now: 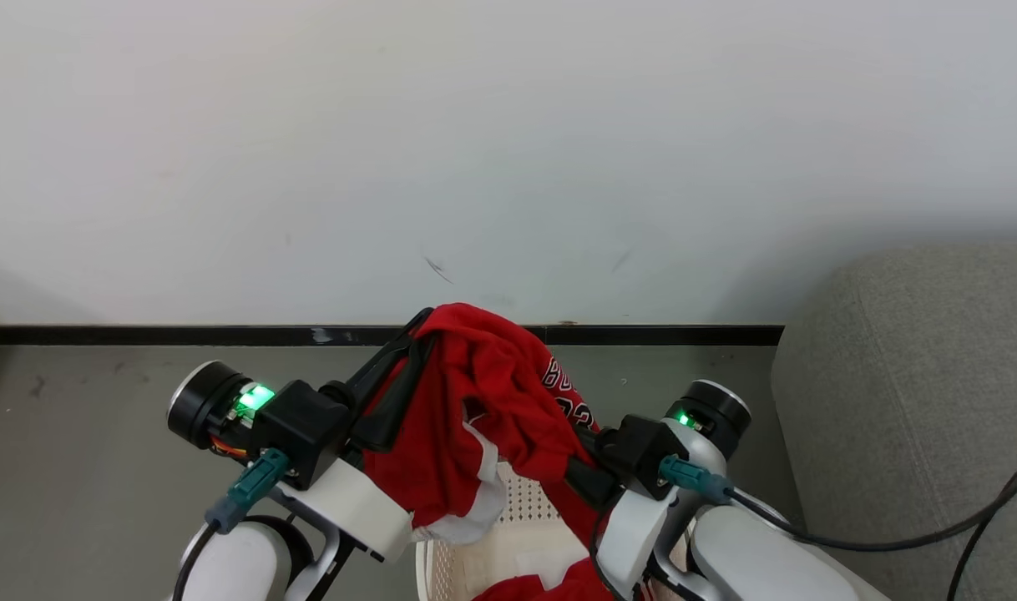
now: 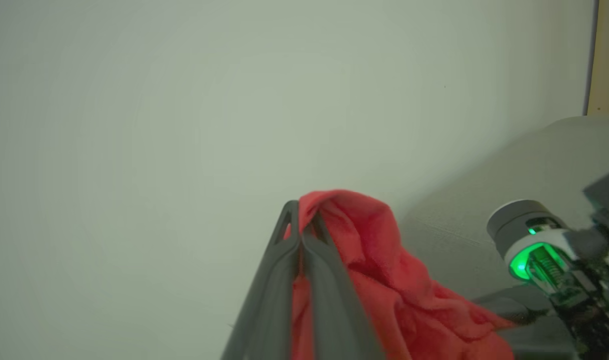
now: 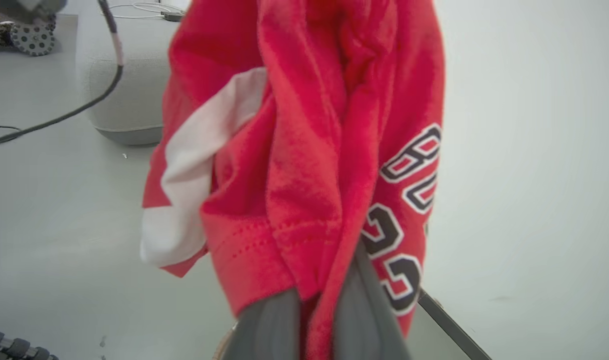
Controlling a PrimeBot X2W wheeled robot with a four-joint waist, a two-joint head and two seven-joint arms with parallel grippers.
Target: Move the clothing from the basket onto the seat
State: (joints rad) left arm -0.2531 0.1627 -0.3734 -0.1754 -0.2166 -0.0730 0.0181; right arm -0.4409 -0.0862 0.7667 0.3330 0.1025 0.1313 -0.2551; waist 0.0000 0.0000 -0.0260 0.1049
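A red jersey, the clothing point(image 1: 475, 401), hangs lifted above the basket point(image 1: 517, 534), stretched between both grippers. My left gripper point(image 1: 421, 327) is shut on its top fold; the left wrist view shows red fabric pinched between the closed fingers point(image 2: 299, 240). My right gripper point(image 1: 584, 457) is pushed into the cloth's lower right side, and in the right wrist view its fingers point(image 3: 357, 310) are shut on a fold of the clothing point(image 3: 304, 125) next to the black-and-white lettering. More red fabric point(image 1: 542, 588) lies in the basket. The grey seat point(image 1: 909, 401) stands to the right.
A white wall with a black skirting strip point(image 1: 141, 335) runs behind the grey floor. A black cable point(image 1: 893, 542) trails from my right arm across the seat's front. In the left wrist view the right arm's wrist point(image 2: 529, 245) glows green in front of the seat point(image 2: 534, 165).
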